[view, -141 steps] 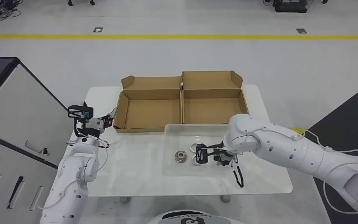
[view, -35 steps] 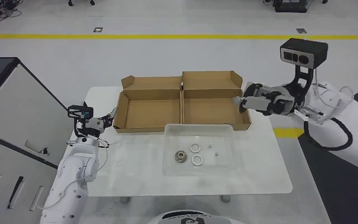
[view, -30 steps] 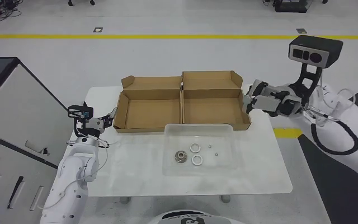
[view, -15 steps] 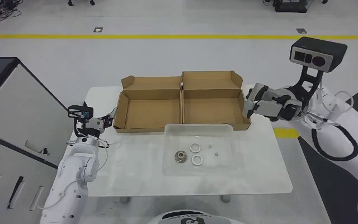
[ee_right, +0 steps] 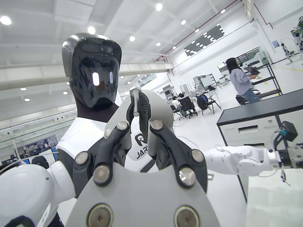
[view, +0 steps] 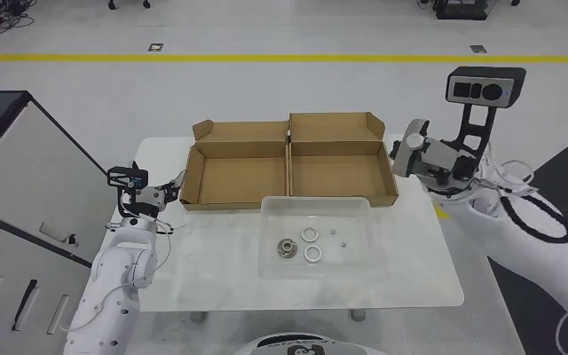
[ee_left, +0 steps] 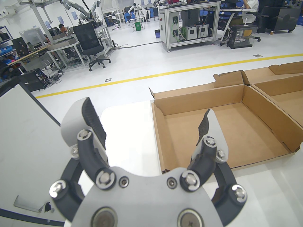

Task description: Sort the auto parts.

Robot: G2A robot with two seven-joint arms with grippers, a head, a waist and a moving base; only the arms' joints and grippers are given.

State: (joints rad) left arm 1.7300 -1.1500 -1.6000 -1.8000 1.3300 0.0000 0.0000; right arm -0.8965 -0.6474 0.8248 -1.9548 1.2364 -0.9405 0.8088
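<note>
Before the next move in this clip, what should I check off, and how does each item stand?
1. Right gripper shut on the bolt: ok.
2. Bolt over a box: not ok. The gripper sits past the outer wall of the right box and points upward.
3. Both boxes open, the left box included: ok.
4. Left gripper open and outside the left box: ok.
5. Which box takes bolts: cannot tell.
6. Tray emptied: not ok. A hub and two rings lie in it.
</note>
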